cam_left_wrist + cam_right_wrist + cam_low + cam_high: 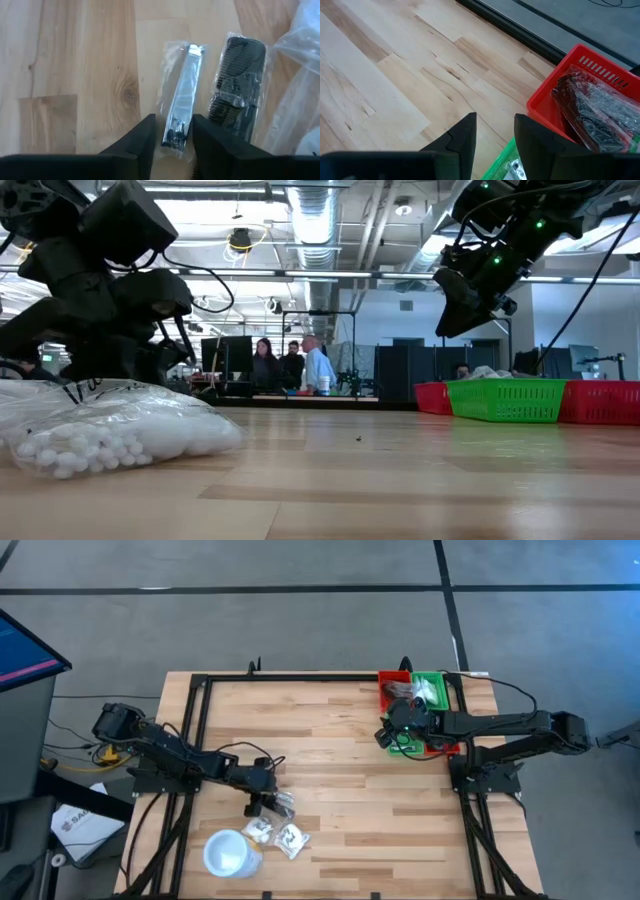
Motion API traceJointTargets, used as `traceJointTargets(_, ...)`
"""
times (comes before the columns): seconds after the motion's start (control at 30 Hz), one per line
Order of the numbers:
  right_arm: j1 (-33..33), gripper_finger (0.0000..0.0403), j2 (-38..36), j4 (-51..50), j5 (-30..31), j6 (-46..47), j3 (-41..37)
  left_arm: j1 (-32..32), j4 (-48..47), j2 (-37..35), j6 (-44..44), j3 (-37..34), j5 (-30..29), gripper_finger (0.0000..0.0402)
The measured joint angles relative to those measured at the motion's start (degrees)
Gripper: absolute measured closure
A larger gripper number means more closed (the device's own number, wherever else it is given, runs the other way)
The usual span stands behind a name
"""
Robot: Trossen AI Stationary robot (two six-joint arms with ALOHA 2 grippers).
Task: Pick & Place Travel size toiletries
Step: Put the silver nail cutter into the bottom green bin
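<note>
- Leftmost, the left gripper is hovering with fingers apart astride a slim silvery sachet, evidently lining up a pick; a dark comb sachet is lying just beside it.
- Near these, clear sachets with white contents are lying by the white cup.
- Far from the cup, the right gripper is hanging empty, fingers apart, over the red basket and green basket, likely the drop point.

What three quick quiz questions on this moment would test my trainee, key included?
1. True or false: the left gripper straddles a sachet holding a thin metal tool.
2. The right gripper is over: A) the cup B) the baskets' edge C) the bare table middle.
3. What lies beside that sachet in the left wrist view?

Key:
1. True; its fingers are open, one on each side.
2. B, by the red basket and green basket.
3. A bagged black comb.
</note>
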Motion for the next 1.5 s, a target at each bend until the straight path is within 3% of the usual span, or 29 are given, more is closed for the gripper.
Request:
traceJointTargets(0.2,0.0,0.0282,0.0,0.0,0.0,0.0,0.0,0.05,0.06,-0.13,-0.02,0.0,-0.3,0.0359)
traceJointTargets(0.53,0.0,0.0281,0.0,0.61,0.0,0.0,0.0,-0.06,0.85,-1.55,-2.4,-0.15,1.35,0.036)
traceJointTargets(0.83,1.14,0.028,0.0,1.72,-0.2,-0.01,0.02,0.27,3.44,-9.66,-2.24,-0.17,-6.53,0.0356)
traceJointTargets(1.07,4.31,0.0282,0.0,10.3,-4.15,-5.75,0.02,2.67,11.05,-13.23,-0.77,-0.15,-8.32,0.0357)
traceJointTargets(1.5,10.48,0.028,0.0,24.92,-10.63,-13.44,0.04,8.45,30.73,-13.25,5.52,-0.11,-8.32,0.0355)
